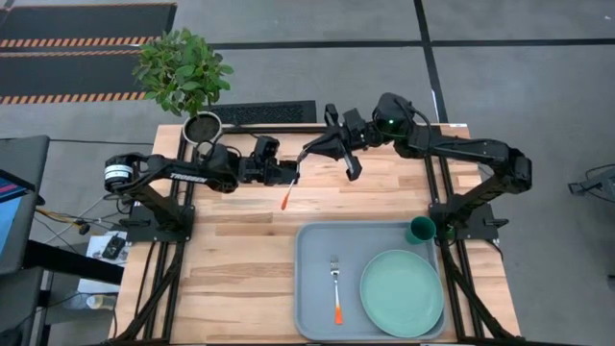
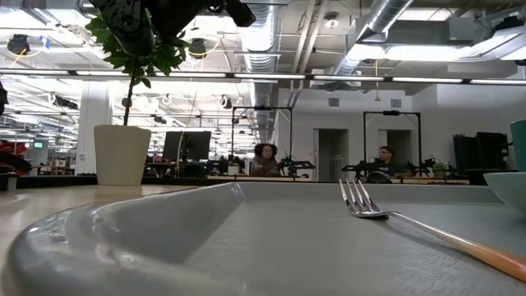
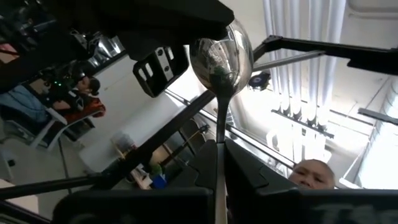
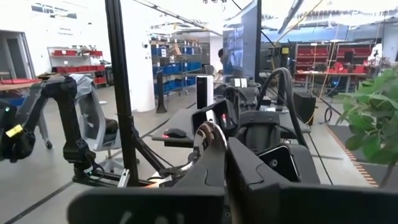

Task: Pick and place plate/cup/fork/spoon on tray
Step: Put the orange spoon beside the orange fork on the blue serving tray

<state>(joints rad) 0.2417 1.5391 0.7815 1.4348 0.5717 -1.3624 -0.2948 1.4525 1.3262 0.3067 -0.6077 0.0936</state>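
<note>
Over the far middle of the bench (image 1: 240, 240), the spoon (image 1: 288, 192) hangs between the two arms: the left hand (image 1: 286, 173) pinches its thin metal stem, while the right hand (image 1: 312, 151) is pressed onto the bowl end, the orange handle dangling free. It looks light, stiff and slick, so I'd judge the flat stem a surer hold than the rounded bowl. The tray (image 1: 312, 279) already carries the fork (image 1: 336, 288) and plate (image 1: 402, 292), with the cup (image 1: 420, 231) at its far right corner.

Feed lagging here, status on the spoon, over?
Left gripper shut on spoon, held above table. Right gripper close by its bowl end. Fork, plate on tray. Nothing between spoon and tray.
</note>
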